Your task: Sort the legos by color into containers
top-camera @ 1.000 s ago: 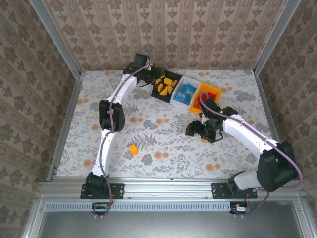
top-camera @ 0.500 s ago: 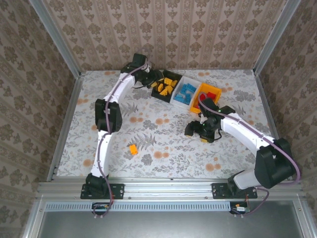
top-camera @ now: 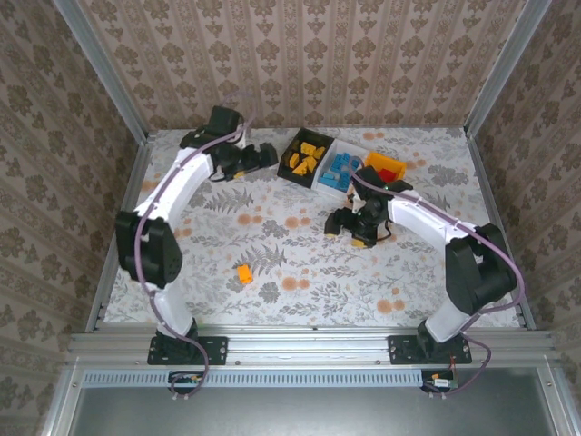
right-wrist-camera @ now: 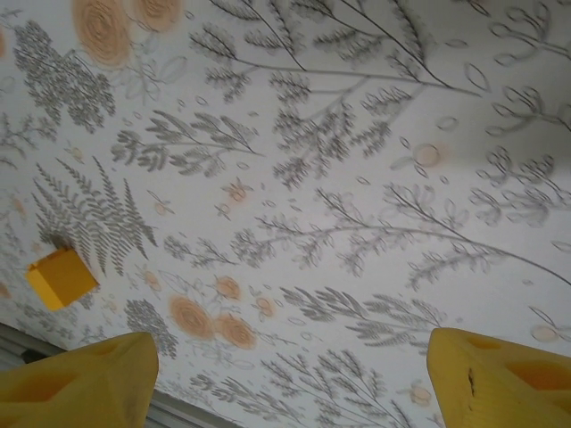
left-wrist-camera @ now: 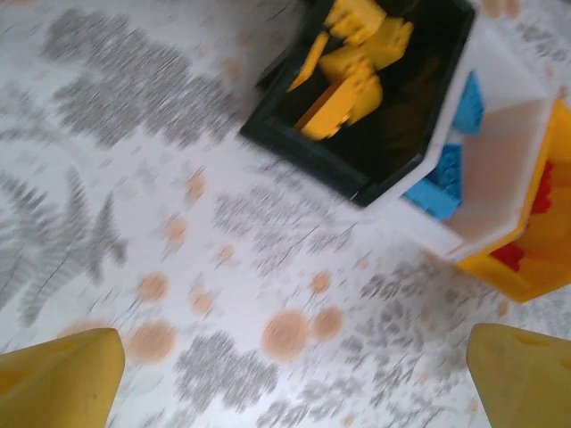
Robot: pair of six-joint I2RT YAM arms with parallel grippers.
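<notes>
Legos in orange-yellow (top-camera: pixel 305 156) fill the black bin (top-camera: pixel 290 172). Blue ones (top-camera: pixel 341 170) lie in the white bin (top-camera: pixel 330 188) against its right side, and red ones (top-camera: pixel 386 170) in the orange-yellow bin (top-camera: pixel 398 164) one place further right. A single loose brick (top-camera: pixel 243 273), orange-yellow, sits on the table (top-camera: pixel 182 263), well apart from the black bin, toward the near edge and a little to its left.

The left gripper (top-camera: pixel 261 155) hangs just beside the black bin's left wall, with its fingertips (left-wrist-camera: pixel 58 374) spread wide and nothing between them. The right gripper (top-camera: pixel 338 223) is nearer than the black bin and to its right, likewise parted and empty.

The step in hand is probably fetching that last brick, which the right wrist camera has in sight. To do it well, come straight down over it and turn the wrist so the pads meet two flat opposite faces, not corners. The brick is hard, smooth moulded plastic, blocky and small, and could squirt out of a skewed pinch. The pads are yellow wedges with blunt tips. Carry the brick above the black bin's thin upright rim and release it low over the pile.

The bins seem pressed wall to wall, though the left wrist view is too blurred to be sure. The table covering is flat, with a floral print.
</notes>
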